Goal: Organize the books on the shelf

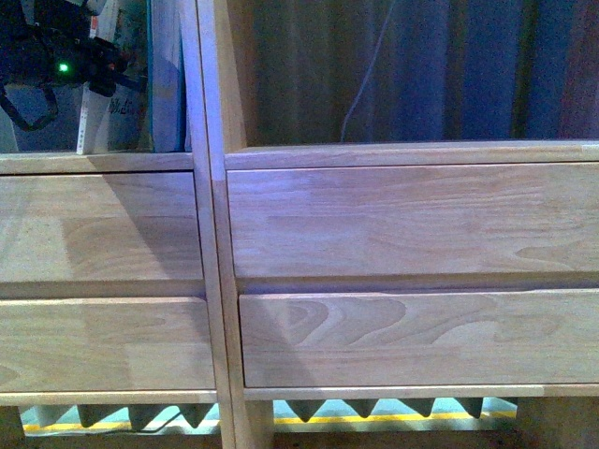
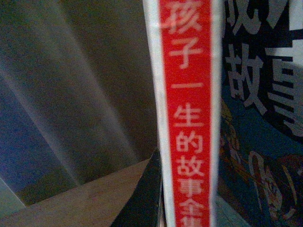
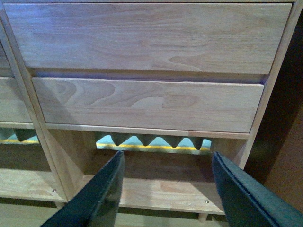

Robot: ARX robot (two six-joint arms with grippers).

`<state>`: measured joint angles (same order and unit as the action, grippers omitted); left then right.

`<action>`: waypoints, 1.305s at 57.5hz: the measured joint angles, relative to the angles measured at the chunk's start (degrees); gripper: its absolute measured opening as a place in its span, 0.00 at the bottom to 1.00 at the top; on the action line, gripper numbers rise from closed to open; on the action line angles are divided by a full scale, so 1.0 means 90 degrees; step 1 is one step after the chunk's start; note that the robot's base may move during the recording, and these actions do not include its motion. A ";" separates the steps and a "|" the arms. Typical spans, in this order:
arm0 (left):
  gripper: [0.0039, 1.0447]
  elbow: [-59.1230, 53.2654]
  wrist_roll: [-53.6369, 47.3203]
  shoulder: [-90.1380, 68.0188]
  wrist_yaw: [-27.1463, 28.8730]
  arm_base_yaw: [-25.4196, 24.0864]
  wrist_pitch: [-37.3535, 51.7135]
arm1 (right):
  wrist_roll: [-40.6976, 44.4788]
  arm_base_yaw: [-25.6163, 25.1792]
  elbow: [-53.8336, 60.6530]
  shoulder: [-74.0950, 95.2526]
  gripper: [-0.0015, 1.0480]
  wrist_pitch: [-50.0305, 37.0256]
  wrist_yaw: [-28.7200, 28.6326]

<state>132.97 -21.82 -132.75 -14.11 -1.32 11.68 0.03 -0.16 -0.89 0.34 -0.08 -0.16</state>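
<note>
Left gripper (image 1: 117, 65) at paperback (image 2: 187, 113) in shelf (image 1: 211, 281) cubby, grip unclear; right gripper (image 3: 165, 194) spread, empty.

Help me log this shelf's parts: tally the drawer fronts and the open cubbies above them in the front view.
Drawer fronts: 4
Open cubbies above: 2
Total: 6

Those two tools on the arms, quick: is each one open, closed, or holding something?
Left tool: up in the left cubby at the paperback; whether it grips it cannot be told.
Right tool: open, holding nothing.
</note>
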 joint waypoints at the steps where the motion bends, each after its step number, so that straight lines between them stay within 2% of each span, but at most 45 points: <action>1: 0.06 0.0000 -0.0002 0.0000 -0.0002 0.0000 -0.0005 | 0.0000 0.0000 0.0000 0.0000 0.72 0.0000 0.0000; 4: 0.07 -0.0002 0.0000 0.0000 -0.0002 0.0000 -0.0012 | 0.0000 0.0000 0.0000 0.0000 0.80 0.0000 -0.0002; 7: 0.18 -0.0039 -0.0007 0.0010 0.0068 -0.0002 -0.0100 | 0.0000 0.0000 0.0000 0.0000 0.88 0.0000 0.0000; 10: 0.24 -0.0090 -0.0015 0.0010 0.0117 -0.0017 -0.0138 | -0.0002 0.0000 0.0000 0.0000 0.94 0.0000 0.0000; 22: 0.55 -0.0576 -0.0044 0.0075 0.0199 -0.0063 -0.0104 | 0.0000 0.0000 0.0000 0.0000 0.93 0.0000 0.0000; 37: 0.95 -0.2137 0.0675 0.1059 -0.0270 -0.0104 0.0763 | 0.0000 0.0000 0.0000 0.0000 0.93 0.0000 0.0000; 45: 0.94 -0.3427 0.1367 0.2200 -0.0474 -0.0172 0.1132 | 0.0000 0.0000 0.0000 0.0000 0.93 0.0000 0.0000; 63: 0.94 -0.6234 0.2528 0.4318 -0.0049 -0.0578 0.1013 | 0.0000 0.0000 0.0000 0.0000 0.93 0.0000 0.0000; 70: 0.94 -0.7647 0.2786 0.5729 -0.0141 -0.0709 0.1209 | 0.0000 0.0000 0.0000 0.0000 0.93 0.0000 -0.0002; 75: 0.94 -0.8752 0.2953 0.7067 -0.0423 -0.0748 0.1241 | 0.0000 0.0000 0.0000 -0.0002 0.93 0.0000 0.0000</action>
<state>54.19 4.75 -69.14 -17.91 -8.05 22.85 0.03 -0.16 -0.89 0.32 -0.08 -0.16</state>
